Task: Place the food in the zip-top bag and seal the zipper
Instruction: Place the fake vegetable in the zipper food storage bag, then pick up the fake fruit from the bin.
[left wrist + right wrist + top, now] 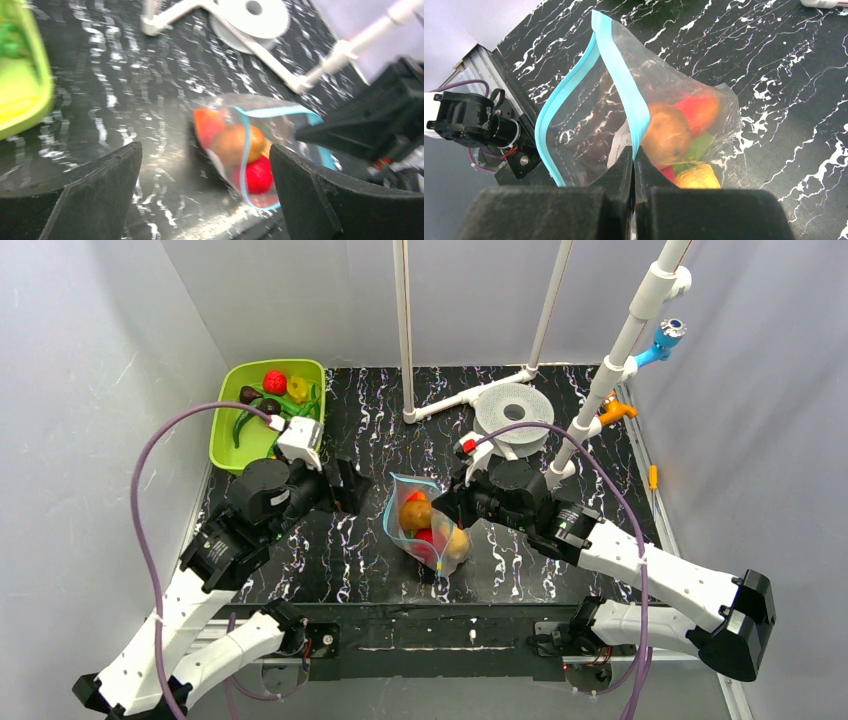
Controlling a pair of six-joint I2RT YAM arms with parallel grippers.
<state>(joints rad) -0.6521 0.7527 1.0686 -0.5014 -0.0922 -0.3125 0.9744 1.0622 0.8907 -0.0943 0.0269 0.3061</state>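
The zip-top bag (425,525) sits near the middle of the black marbled worktop (500,575), between the two arms. It holds a brown round piece (666,132) with red and yellow food, and its zipper (623,87) is unsealed, the two light-blue strips gaping apart. The right end effector (633,155) is pinched together on one zipper strip, while the left end effector (204,150) hangs just left of the bag, fingers spread wide around nothing, with the lime-green tray (232,435) in the far left corner.
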